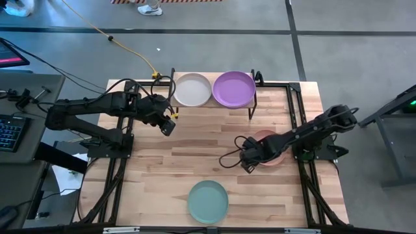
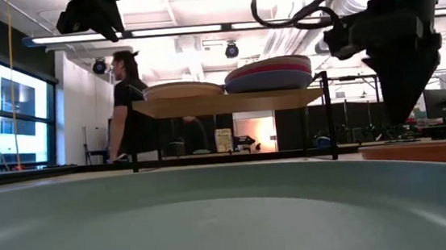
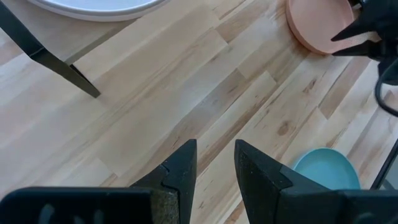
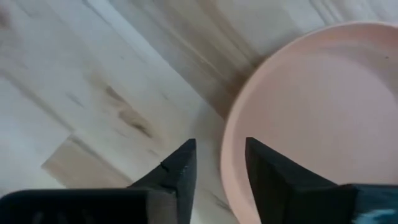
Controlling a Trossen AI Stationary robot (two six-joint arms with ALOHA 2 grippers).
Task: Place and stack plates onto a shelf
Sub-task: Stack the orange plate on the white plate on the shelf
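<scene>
Salmon plate point(image 4: 323, 118) flat on surface point(image 1: 195, 156) at right, rigid, shallow, likely slick, so best pinched at near rim; right pincer point(image 4: 219, 180) slightly open, empty, at that rim; left pincer point(image 3: 214, 180) parted, empty, near shelf point(image 1: 214, 103).

Grey concrete floor point(image 1: 338, 45) beyond the plank tabletop point(image 1: 195, 153), yellow cable point(image 1: 123, 45) trailing across it, tall windows point(image 2: 4, 120) behind, bright ceiling lights point(image 2: 220, 4) overhead, person point(image 2: 128, 101) standing near the windows.
</scene>
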